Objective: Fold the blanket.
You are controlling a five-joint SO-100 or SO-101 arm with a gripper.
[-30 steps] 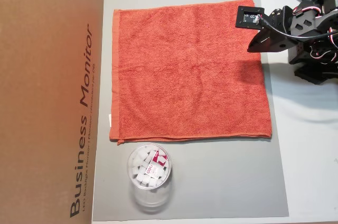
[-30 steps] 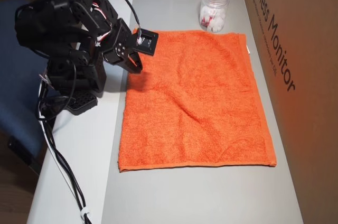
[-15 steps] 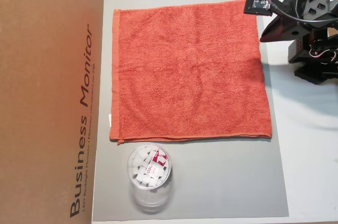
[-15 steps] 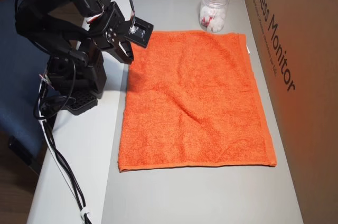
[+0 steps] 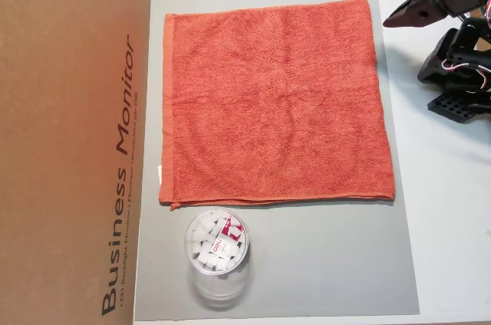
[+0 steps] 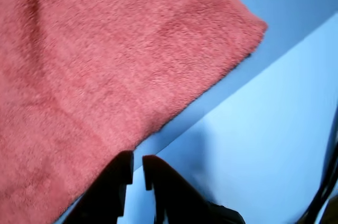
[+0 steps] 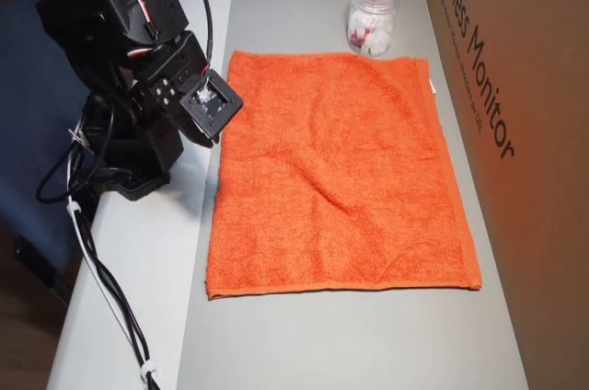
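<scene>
a: since the blanket lies flat and unfolded on the grey mat, how should the grab go?

b: open wide first, come down on one corner, pinch the hem only, lift and carry it across to the opposite edge.

a: and the gripper?

b: nearly closed, holding nothing, hovering just off the blanket's edge in the wrist view, the near corner a little ahead.

Clear plastic jar of white pieces stands on grey mat. Brown "Business Monitor" carton alongside. White worktop underneath; black cables trailing.
</scene>
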